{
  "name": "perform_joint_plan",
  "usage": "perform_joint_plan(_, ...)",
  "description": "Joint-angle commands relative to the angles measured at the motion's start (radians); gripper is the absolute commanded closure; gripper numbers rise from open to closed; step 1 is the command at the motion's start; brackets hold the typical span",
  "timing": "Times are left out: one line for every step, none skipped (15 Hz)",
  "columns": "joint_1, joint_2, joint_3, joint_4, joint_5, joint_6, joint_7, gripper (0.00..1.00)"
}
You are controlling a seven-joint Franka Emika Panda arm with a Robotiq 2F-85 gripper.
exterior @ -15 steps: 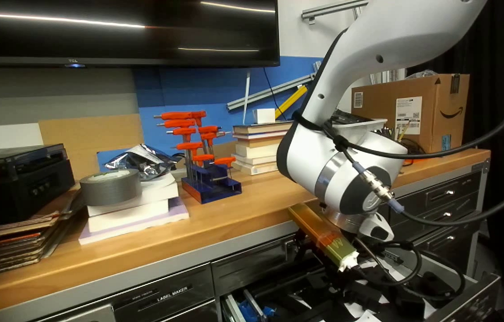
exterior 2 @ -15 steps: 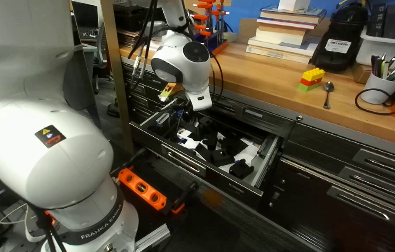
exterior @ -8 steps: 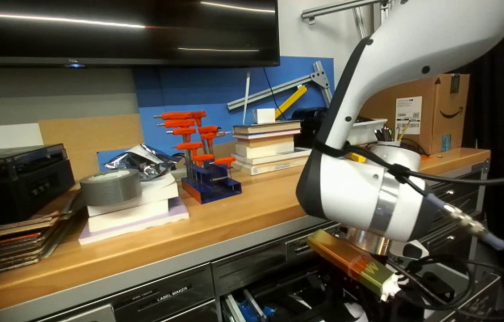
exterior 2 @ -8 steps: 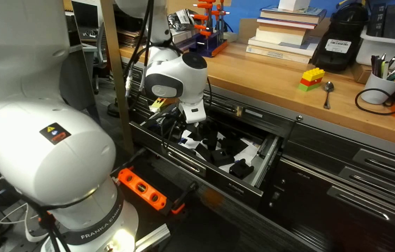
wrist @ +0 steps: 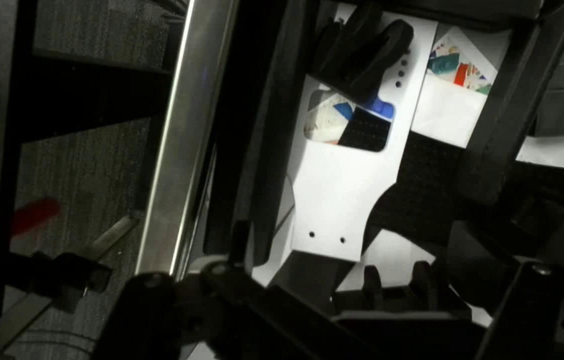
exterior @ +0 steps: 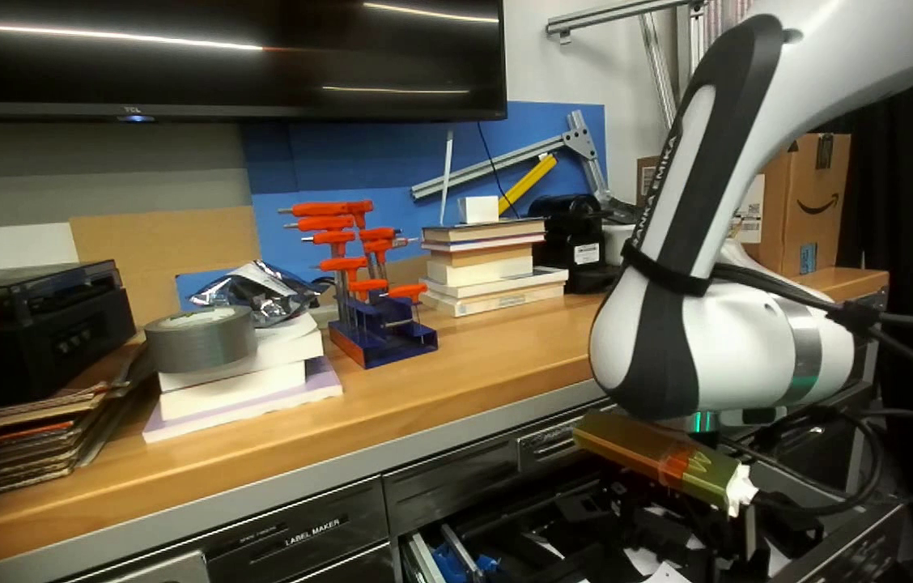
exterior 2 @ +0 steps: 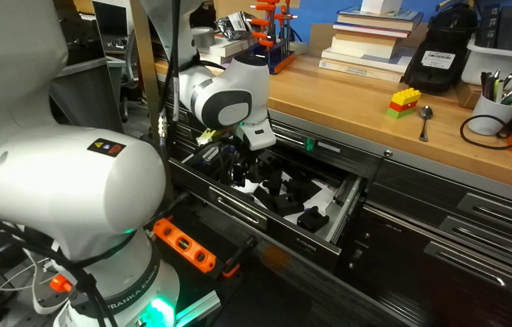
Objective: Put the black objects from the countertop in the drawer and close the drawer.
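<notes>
Down in the open drawer (exterior 2: pixel 283 234), behind its silver bar handle (exterior 2: pixel 238 210), lie several black objects (exterior 2: pixel 288 204), spread over white sheets (exterior 2: pixel 323 200). One blocky black object (exterior 2: pixel 312 219) sits near the front corner, well apart from the gripper (wrist: pixel 354 250), which points down over the drawer's other end; others lie between the two. In the wrist view a two-pronged black part (wrist: pixel 397 297) shows between the fingers (wrist: pixel 239 247), and a lobed black bracket (wrist: pixel 362 55) overlaps a white cut-out plate (wrist: pixel 342 190) farther off.

Those fingers stand wide apart and grip nothing. Whether either of them brushes any part in the drawer cannot be told, since in both exterior views the dark gripper blends with what lies below it. Above the drawer, the wooden countertop (exterior 2: pixel 342 97) carries stacked books (exterior 2: pixel 365 50) and a yellow, red and green toy-brick stack (exterior 2: pixel 403 103), with a metal spoon (exterior 2: pixel 425 119) just beside the bricks.
</notes>
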Motion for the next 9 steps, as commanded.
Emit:
perform_joint_plan(0.108, -0.118, -0.195, 0.027, -0.282, -0.183, 0.196, 0.0)
perform_joint_plan(0.096, -0.164, -0.208, 0.04, -0.365, -0.271, 0.259, 0.0)
perform_joint_plan(-0.082, -0.201, -0.049, 0.051, -0.431, -0.347, 0.315, 0.0)
perform_joint_plan(-0.128, -0.232, 0.002, 0.06, -0.407, -0.426, 0.31, 0.0)
perform_joint_plan(-0.178, -0.257, 0.057, 0.072, -0.379, -0.507, 0.311, 0.0)
perform_joint_plan(-0.225, -0.293, 0.103, 0.086, -0.336, -0.591, 0.289, 0.0)
perform_joint_plan(-0.264, -0.312, 0.143, 0.093, -0.295, -0.65, 0.27, 0.0)
perform_joint_plan(-0.294, -0.324, 0.174, 0.099, -0.254, -0.685, 0.256, 0.0)
perform_joint_plan(-0.32, -0.34, 0.2, 0.098, -0.221, -0.71, 0.251, 0.0)
